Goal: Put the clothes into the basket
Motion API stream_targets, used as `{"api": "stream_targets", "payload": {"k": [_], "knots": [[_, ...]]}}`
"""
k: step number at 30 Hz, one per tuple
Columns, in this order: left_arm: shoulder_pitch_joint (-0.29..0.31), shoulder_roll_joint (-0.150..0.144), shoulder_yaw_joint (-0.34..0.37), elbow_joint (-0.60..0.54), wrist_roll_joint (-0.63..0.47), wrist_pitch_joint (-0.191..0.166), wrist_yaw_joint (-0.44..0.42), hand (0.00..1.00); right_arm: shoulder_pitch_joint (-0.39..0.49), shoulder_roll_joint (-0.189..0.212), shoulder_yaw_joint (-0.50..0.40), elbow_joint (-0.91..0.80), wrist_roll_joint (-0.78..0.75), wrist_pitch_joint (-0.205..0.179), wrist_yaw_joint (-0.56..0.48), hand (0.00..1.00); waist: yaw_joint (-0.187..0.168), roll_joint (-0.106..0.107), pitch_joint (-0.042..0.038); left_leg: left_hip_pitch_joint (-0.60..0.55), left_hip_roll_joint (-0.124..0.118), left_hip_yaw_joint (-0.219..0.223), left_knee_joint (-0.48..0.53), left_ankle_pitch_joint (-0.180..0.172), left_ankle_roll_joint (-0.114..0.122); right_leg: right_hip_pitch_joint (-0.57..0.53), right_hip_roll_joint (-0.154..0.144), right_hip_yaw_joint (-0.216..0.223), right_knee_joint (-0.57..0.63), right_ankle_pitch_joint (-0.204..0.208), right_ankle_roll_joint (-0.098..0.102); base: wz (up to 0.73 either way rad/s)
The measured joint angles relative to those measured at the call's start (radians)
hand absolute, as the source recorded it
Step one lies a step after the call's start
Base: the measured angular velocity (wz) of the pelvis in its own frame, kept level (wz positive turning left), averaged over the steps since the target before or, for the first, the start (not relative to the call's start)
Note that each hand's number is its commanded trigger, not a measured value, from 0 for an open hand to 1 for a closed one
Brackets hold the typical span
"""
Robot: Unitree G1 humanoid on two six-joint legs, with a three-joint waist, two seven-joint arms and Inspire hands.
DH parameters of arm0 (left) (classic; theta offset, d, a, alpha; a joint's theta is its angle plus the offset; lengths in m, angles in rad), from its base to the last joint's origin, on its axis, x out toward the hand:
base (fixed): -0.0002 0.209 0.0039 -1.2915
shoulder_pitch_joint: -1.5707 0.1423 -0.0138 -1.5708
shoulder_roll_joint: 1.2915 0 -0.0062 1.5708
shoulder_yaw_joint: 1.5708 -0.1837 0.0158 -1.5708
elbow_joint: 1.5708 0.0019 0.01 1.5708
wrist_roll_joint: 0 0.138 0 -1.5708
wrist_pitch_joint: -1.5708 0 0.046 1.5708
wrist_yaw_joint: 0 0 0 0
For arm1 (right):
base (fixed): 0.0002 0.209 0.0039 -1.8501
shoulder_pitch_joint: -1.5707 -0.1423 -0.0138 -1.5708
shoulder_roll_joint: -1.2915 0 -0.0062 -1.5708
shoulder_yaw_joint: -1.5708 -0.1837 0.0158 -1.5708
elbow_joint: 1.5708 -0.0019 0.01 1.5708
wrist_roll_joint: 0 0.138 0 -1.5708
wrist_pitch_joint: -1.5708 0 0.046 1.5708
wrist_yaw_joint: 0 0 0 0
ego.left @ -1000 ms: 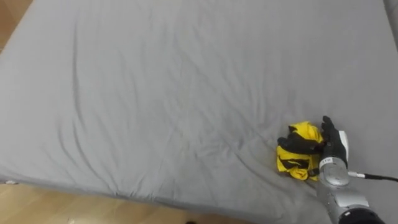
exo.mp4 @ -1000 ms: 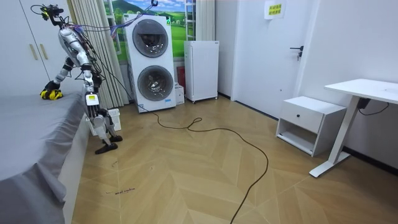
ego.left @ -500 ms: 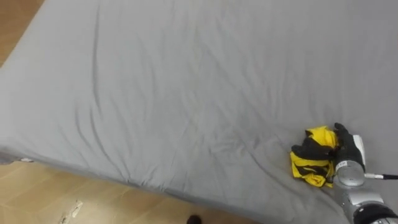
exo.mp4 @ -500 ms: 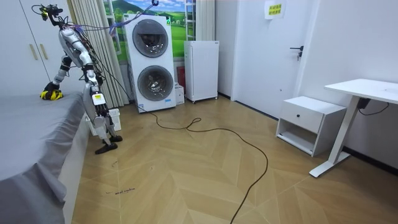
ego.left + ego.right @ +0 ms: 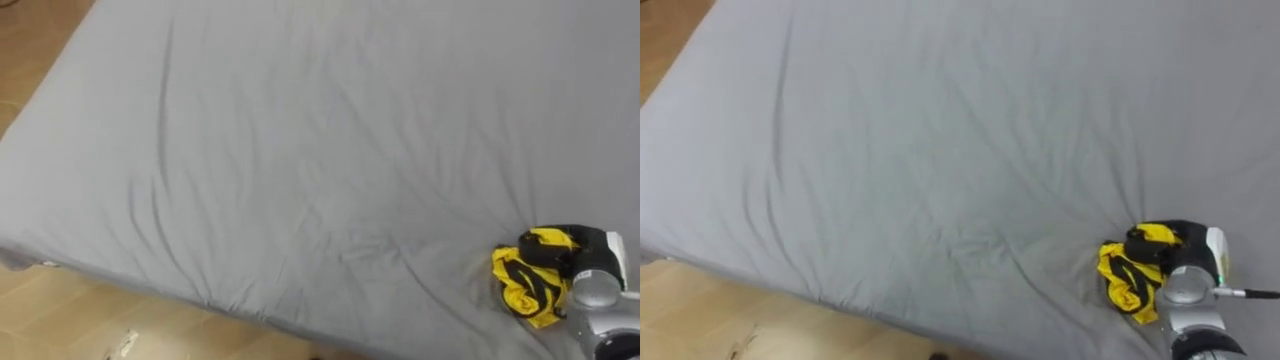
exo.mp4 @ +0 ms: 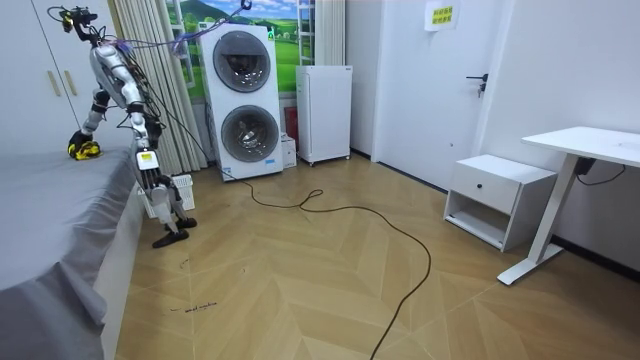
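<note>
**Q:** Where does the job stand?

**A:** Reading left to right: a strip of wooden floor at the near edge, then the wide grey bed, its sheet lightly creased. Low on the right the yellow-and-black garment lies bunched on the sheet. My right robot hand is curled over its top, dark fingers closed into the cloth.

**Q:** Is it off the bed?

**A:** I judge not. The bundle looks to be resting on the sheet, gripped but not raised.

**Q:** And your other arm?

**A:** In the room view I stand bent over the bedside. My left robot hand hangs by my hip, and I cannot tell whether it is open or closed.

**Q:** So how much is done?

**A:** The grasp, by my reckoning, and nothing more. The lift, the carry and the drop into the basket are all left to do.
</note>
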Motion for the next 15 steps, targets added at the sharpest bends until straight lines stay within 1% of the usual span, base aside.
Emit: {"api": "stream_targets", "payload": {"k": [1, 2, 3, 4, 5, 6, 8, 9, 10, 11, 12, 13, 14, 15], "knots": [[0.001, 0.003, 0.001, -0.009, -0.002, -0.001, 0.000, 0.00, 0.006, 0.000, -0.002, -0.001, 0.010, 0.005, 0.005, 1.00, 0.000, -0.010, -0.0026, 0.013, 0.002, 0.009, -0.005, 0.000, 0.000, 0.008, 0.000, 0.008, 0.001, 0.000, 0.000, -0.10], [0.001, 0.005, 0.001, -0.013, -0.002, -0.003, 0.001, 0.00, 0.011, 0.000, -0.002, -0.002, 0.018, 0.005, 0.010, 1.00, 0.000, -0.014, -0.0024, 0.024, 0.003, 0.012, -0.010, 0.000, 0.000, 0.015, 0.000, 0.015, 0.001, 0.000, 0.001, -0.13], [0.001, 0.007, 0.003, -0.016, 0.000, -0.006, 0.003, 0.00, 0.020, 0.002, -0.008, -0.016, 0.025, 0.009, 0.024, 1.00, -0.001, -0.024, -0.0052, 0.042, 0.003, 0.018, -0.016, 0.000, 0.000, 0.023, 0.000, 0.036, 0.001, 0.000, 0.007, -0.16], [0.003, 0.009, 0.003, -0.021, 0.003, -0.008, 0.003, 0.00, 0.033, 0.004, -0.018, -0.041, 0.024, 0.020, 0.037, 1.00, -0.004, -0.035, -0.0055, 0.065, 0.002, 0.025, -0.023, 0.000, 0.000, 0.040, 0.000, 0.055, -0.002, -0.001, 0.008, -0.15], [0.005, 0.009, 0.003, -0.027, 0.004, -0.008, 0.003, 0.00, 0.043, 0.005, -0.024, -0.054, 0.024, 0.024, 0.043, 1.00, -0.007, -0.038, -0.0058, 0.076, 0.002, 0.026, -0.028, 0.000, 0.000, 0.052, 0.000, 0.057, -0.001, -0.001, 0.012, -0.13], [0.011, 0.009, 0.003, -0.039, 0.005, -0.011, 0.003, 0.00, 0.069, 0.007, -0.039, -0.086, 0.023, 0.027, 0.051, 1.00, -0.012, -0.042, -0.0055, 0.102, 0.003, 0.033, -0.037, 0.000, 0.000, 0.066, -0.001, 0.064, 0.003, 0.000, 0.021, -0.20], [0.014, 0.009, 0.004, -0.044, 0.010, -0.012, 0.005, 0.00, 0.096, 0.025, -0.060, -0.126, 0.022, 0.025, 0.054, 1.00, -0.015, -0.043, -0.0057, 0.148, 0.016, 0.022, -0.053, 0.000, 0.000, 0.064, -0.001, 0.082, 0.065, -0.007, 0.048, -0.44], [0.024, 0.011, 0.010, -0.049, 0.012, -0.012, 0.011, 0.00, 0.114, 0.042, -0.069, -0.152, 0.024, 0.024, 0.064, 1.00, -0.015, -0.045, -0.0061, 0.170, 0.028, -0.030, -0.053, 0.000, 0.000, 0.039, -0.005, 0.105, 0.074, -0.026, 0.091, -0.98], [0.036, 0.008, 0.029, -0.052, 0.013, -0.013, 0.019, 0.00, 0.110, 0.055, -0.069, -0.193, 0.022, 0.024, 0.083, 1.00, -0.016, -0.049, -0.0055, 0.184, 0.034, -0.080, -0.051, -0.009, -0.013, -0.007, -0.027, 0.116, 0.001, 0.017, 0.050, -1.04], [0.043, -0.001, 0.043, -0.050, 0.014, -0.009, 0.021, 0.00, 0.109, 0.058, -0.070, -0.220, 0.022, 0.022, 0.092, 1.00, -0.026, -0.036, -0.0092, 0.192, 0.049, -0.086, -0.049, -0.024, -0.027, -0.012, -0.030, 0.092, 0.005, 0.054, 0.037, -0.82], [0.062, -0.005, 0.067, -0.052, 0.017, -0.008, 0.019, 0.00, 0.133, 0.063, -0.071, -0.271, 0.022, 0.022, 0.110, 1.00, -0.059, -0.033, -0.0140, 0.209, 0.059, -0.060, -0.045, -0.036, -0.048, 0.016, -0.027, 0.064, 0.002, 0.063, 0.038, -0.28], [0.067, -0.008, 0.082, -0.048, 0.018, 0.004, 0.020, 0.00, 0.146, 0.065, -0.071, -0.301, 0.024, 0.026, 0.120, 1.00, -0.089, -0.032, -0.0126, 0.226, 0.066, -0.022, -0.051, -0.041, -0.054, 0.037, -0.024, 0.054, 0.002, 0.063, 0.038, -0.08], [0.068, -0.009, 0.091, -0.042, 0.023, 0.019, 0.018, 0.00, 0.155, 0.065, -0.072, -0.320, 0.023, 0.028, 0.122, 1.00, -0.105, -0.030, -0.0141, 0.235, 0.067, -0.006, -0.056, -0.041, -0.054, 0.046, -0.022, 0.063, 0.002, 0.063, 0.038, 0.10], [0.084, -0.011, 0.118, -0.054, 0.033, 0.031, 0.015, 0.00, 0.175, 0.069, -0.081, -0.365, 0.020, 0.032, 0.125, 1.00, -0.130, -0.031, -0.0148, 0.253, 0.068, 0.010, -0.063, -0.040, -0.054, 0.058, -0.018, 0.091, -0.002, 0.062, 0.039, 0.15]]}}
